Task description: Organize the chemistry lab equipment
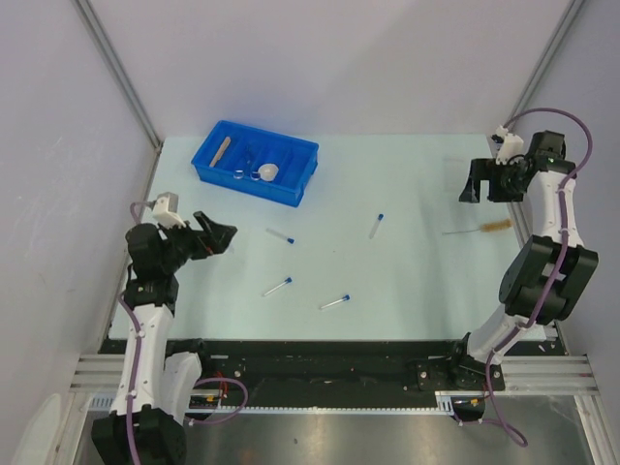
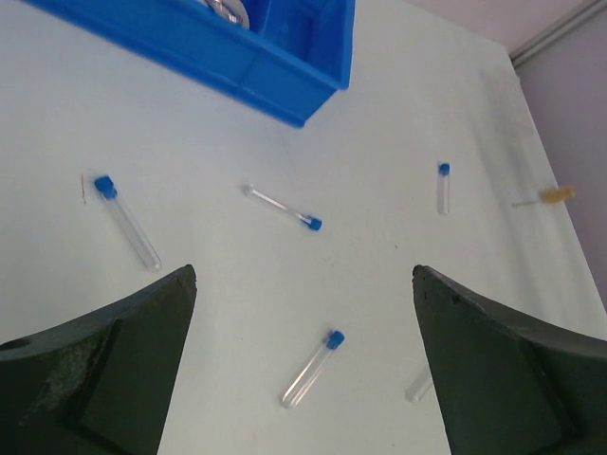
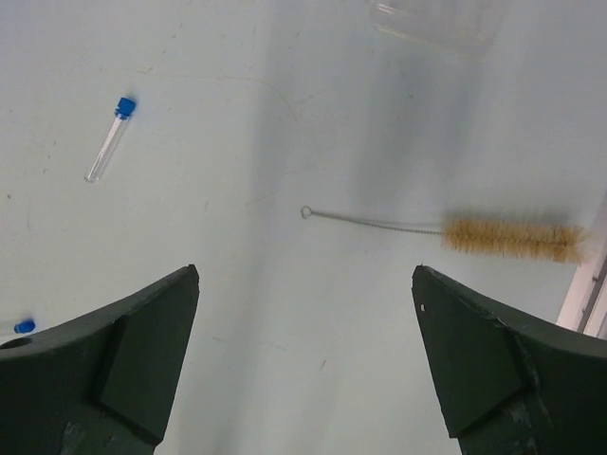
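Several clear blue-capped tubes lie loose on the pale table; one (image 2: 311,368) lies below my left gripper (image 2: 303,275), others (image 1: 280,235) (image 1: 376,226) farther out. My left gripper (image 1: 218,232) hangs open at the table's left, holding nothing. The thin brush-tipped wire tool (image 3: 455,230) lies ahead of my right gripper (image 3: 305,272), which is open and empty at the far right (image 1: 484,186). A clear tube rack (image 3: 436,21) shows at the top of the right wrist view. The wooden stick (image 1: 222,150), white dish (image 1: 268,171) and metal tongs (image 1: 247,160) lie in the bin.
The large blue compartmented bin (image 1: 295,179) stands at the back left, its corner (image 2: 285,85) in the left wrist view. Grey walls enclose the table on three sides. A metal rail (image 3: 590,284) runs along the table's right edge.
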`<state>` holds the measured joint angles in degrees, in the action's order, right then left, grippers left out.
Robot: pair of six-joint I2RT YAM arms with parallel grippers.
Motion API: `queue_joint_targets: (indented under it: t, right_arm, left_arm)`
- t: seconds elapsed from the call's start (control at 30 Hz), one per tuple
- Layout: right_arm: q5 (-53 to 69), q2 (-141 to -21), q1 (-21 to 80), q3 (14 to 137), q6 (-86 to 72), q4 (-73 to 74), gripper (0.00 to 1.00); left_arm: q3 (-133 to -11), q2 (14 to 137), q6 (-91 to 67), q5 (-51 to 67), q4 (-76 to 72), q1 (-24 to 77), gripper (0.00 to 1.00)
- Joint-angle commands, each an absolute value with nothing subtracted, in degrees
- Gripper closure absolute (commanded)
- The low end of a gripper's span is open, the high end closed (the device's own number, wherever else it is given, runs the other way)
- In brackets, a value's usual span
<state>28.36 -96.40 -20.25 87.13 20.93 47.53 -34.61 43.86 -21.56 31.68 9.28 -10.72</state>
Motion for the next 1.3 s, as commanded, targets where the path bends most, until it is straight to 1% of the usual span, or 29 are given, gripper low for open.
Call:
queue_joint_targets:
  t: [0.0, 0.23, 0.27, 0.47, 0.5, 0.57, 0.63, 0.67, 0.7, 0.73, 0.9, 0.93, 1.03, 1.13, 1.27]
  right_arm:
    - [33.04, -100.45, -16.02, 93.34, 27.41, 55.18, 0.00]
    - [33.48, -99.15, -4.59, 89.65, 34.18, 56.95, 0.00]
    - [34.10, -98.62, -3.70, 89.21, 37.41, 58.00, 0.00]
    - [38.41, -92.56, -4.04, 84.64, 47.70, 60.55, 0.00]
    - [39.02, -91.77, -4.83, 84.29, 55.64, 61.69, 0.00]
    - [40.87, -90.44, -8.24, 83.93, 66.04, 67.13, 0.00]
    - [41.31, -89.91, -11.15, 84.20, 80.80, 71.34, 0.00]
    - [41.22, -90.00, -14.38, 84.46, 86.25, 72.93, 0.00]
    - [40.70, -90.26, -15.46, 84.55, 90.92, 73.82, 0.00]
    - [37.91, -90.61, -16.51, 84.64, 96.01, 72.96, 0.00]
    - [24.19, -97.54, -18.02, 88.50, 102.91, 71.72, 0.01]
    - [19.99, -98.52, -18.02, 88.68, 103.44, 69.37, 0.00]
    - [12.51, -101.33, -17.93, 88.59, 106.78, 63.31, 0.00]
    - [9.94, -105.01, -17.76, 91.22, 108.45, 61.35, 0.01]
    - [5.72, -111.00, -17.58, 93.86, 109.51, 59.86, 0.09]
  left_arm:
    - [-30.68, 40.17, -21.27, 37.51, 6.87, -10.11, 0.00]
    - [-30.76, 40.78, -21.53, 38.14, 6.77, -9.05, 0.00]
    - [-30.76, 40.96, -21.53, 38.23, 6.85, -9.14, 0.00]
    - [-31.38, 41.04, -20.74, 37.79, 8.17, -9.14, 0.00]
    - [-31.90, 41.04, -19.87, 37.62, 9.83, -9.05, 0.00]
    - [-34.09, 41.13, -17.77, 37.62, 15.34, -9.14, 0.00]
    - [-36.03, 40.87, -14.59, 34.82, 19.32, -8.27, 0.00]
    - [-35.69, 39.74, -15.02, 34.20, 19.68, -7.83, 0.00]
    - [-34.99, 39.03, -15.46, 34.97, 18.30, -7.39, 0.00]
    - [-33.68, 38.33, -15.47, 35.59, 17.76, -7.03, 0.00]
    - [-33.49, 36.30, -15.47, 34.28, 17.58, -6.94, 0.00]
    - [-33.40, 36.30, -15.47, 34.28, 17.32, -6.86, 0.00]
    - [-33.40, 36.65, -15.56, 34.54, 16.79, -6.85, 0.00]
    - [-33.40, 37.26, -15.47, 34.54, 16.70, -6.86, 0.00]
    - [-33.40, 37.62, -15.29, 34.45, 16.61, -6.77, 0.00]
